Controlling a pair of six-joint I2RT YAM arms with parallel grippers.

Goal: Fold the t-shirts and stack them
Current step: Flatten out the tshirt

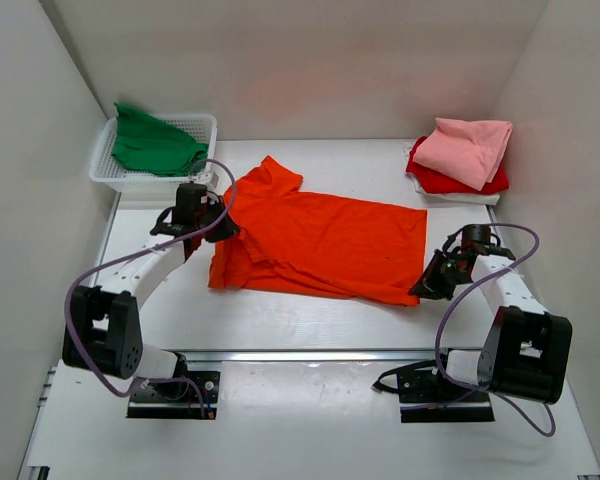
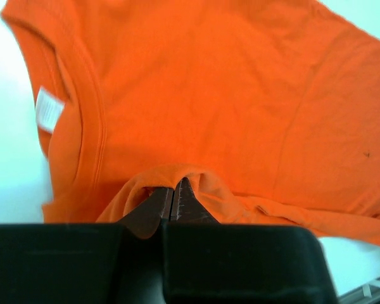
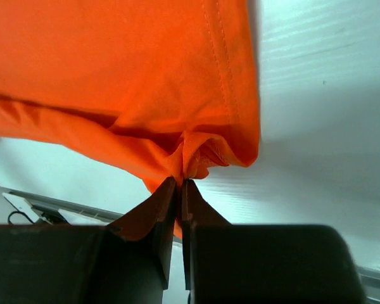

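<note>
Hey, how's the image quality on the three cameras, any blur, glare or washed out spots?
Top external: sharp and evenly lit, soft shadows only, with a faint orange cast on the back wall above the orange t-shirt. Left wrist: soft focus overall, the table washed out pale, the left gripper dark. Right wrist: hem stitching readable, the right gripper dark and blurred, table bright.

orange shirt (image 1: 320,235) spread, pink (image 1: 472,148) atop red (image 1: 435,181)

Top overhead, wide; wrists close; all share orange t-shirt (image 1: 320,240).
</note>
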